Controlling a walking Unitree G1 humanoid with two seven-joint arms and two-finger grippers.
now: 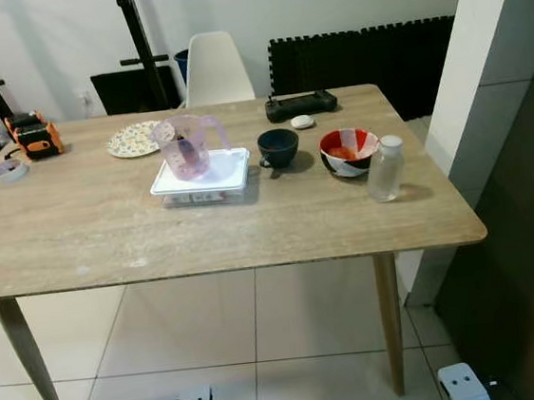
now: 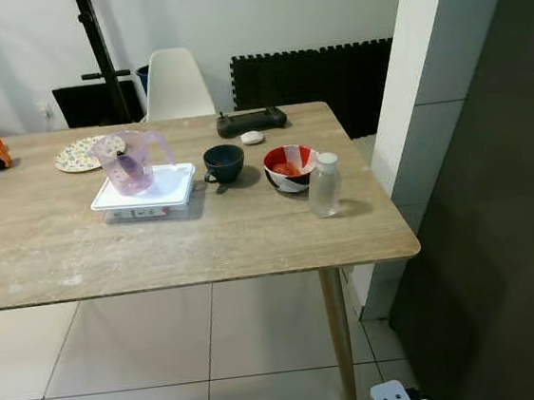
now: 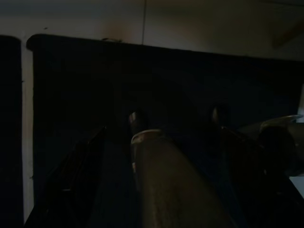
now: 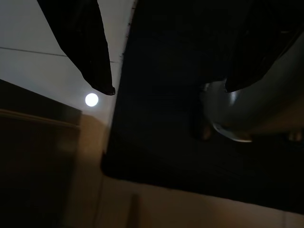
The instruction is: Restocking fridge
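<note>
Clear plastic bottle stood near wooden table's right edge; right gripper hung, fingers spread; left's fingers indiscernible.

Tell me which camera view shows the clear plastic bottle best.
The right eye view: the clear plastic bottle stands upright, unobstructed, beside the red and white bowl. The left eye view shows it much the same, nearer the table's edge. The wrist views are too dark.

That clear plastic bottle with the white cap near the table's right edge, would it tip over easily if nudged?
Probably. The clear plastic bottle with the white cap stands tall and narrow, and looks lightweight, so a nudge could topple it. Being round, it might then roll toward the wooden table edge.
</note>
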